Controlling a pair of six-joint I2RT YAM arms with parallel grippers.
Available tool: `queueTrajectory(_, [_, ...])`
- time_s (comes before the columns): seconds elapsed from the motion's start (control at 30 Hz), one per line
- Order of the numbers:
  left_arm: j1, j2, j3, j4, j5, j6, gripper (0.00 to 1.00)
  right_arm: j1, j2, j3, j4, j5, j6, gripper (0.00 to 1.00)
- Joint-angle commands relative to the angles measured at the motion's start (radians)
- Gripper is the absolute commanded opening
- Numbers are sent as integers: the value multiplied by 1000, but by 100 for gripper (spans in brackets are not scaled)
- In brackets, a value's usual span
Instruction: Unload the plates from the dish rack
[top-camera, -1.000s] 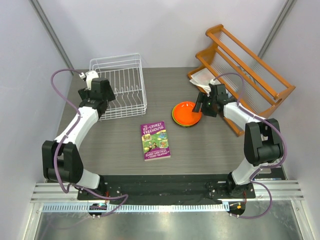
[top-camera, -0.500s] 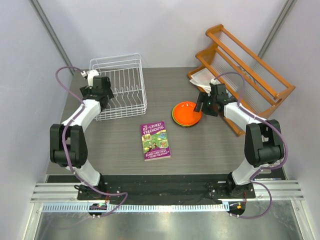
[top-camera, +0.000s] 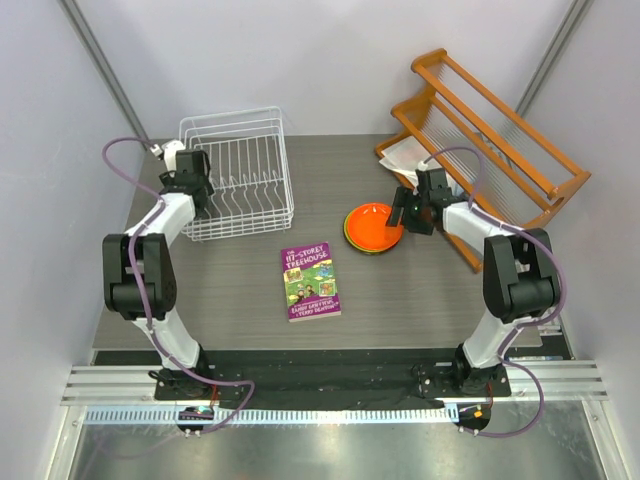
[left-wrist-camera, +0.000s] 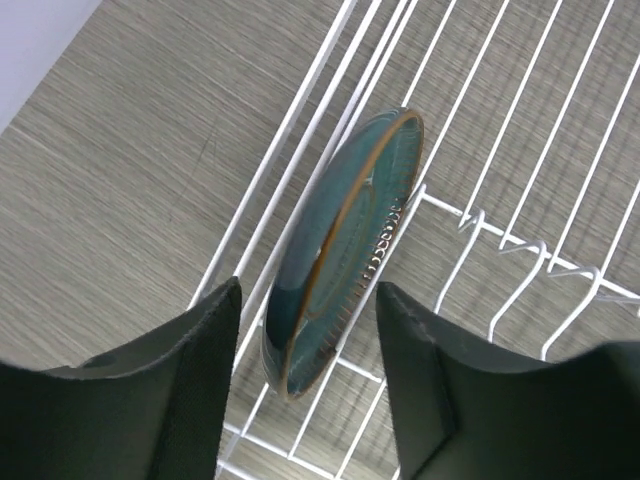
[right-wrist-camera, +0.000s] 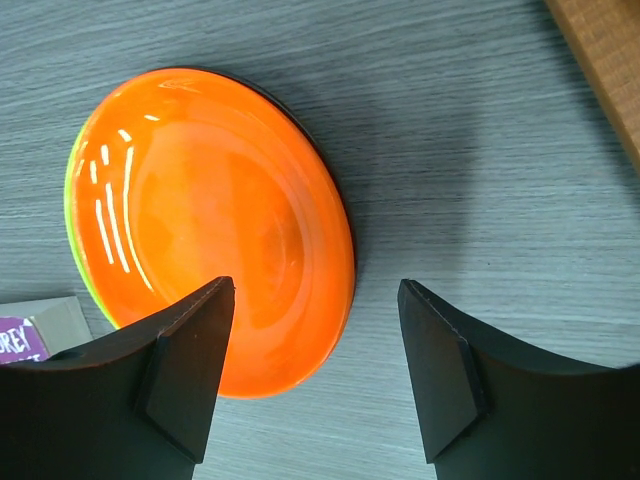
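A teal-blue plate (left-wrist-camera: 345, 250) with a brownish rim stands on edge among the tines at the left side of the white wire dish rack (top-camera: 232, 118). My left gripper (left-wrist-camera: 308, 300) hangs over it, one finger on each side of its lower rim. A gap shows on both sides, so it is open. In the top view the left gripper (top-camera: 190, 180) is at the rack's left edge. The orange plate (right-wrist-camera: 210, 220) lies on the table on top of a lime green plate (right-wrist-camera: 72, 190). My right gripper (right-wrist-camera: 315, 290) is open just above the orange plate's (top-camera: 372, 224) right edge.
A purple-and-green book (top-camera: 309, 280) lies flat at the table's middle. An orange wooden slatted rack (top-camera: 490, 130) fills the far right, close behind the right gripper (top-camera: 405, 210). Something white (top-camera: 405, 152) lies under its near end.
My left arm has swung further left and back along the rack's edge, and its jaws have narrowed around the teal-blue plate. The right arm has hardly moved.
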Motion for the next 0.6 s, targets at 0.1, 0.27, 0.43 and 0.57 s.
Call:
queueTrajectory(0.1, [50,23,25,74,74,-37,36,5,36,52,34,-11,-4,71])
queueTrajectory(0.27, [50,22,18,85,79,-34,23,4,47,47,36,-13,-7,71])
queueTrajectory(0.43, [52,11,36,63,137,43,0,4,37,44,34,-27,-15,71])
queueTrajectory(0.57, [53,-23,34,43,146,89,0,7,-8,32,34,-18,-24,75])
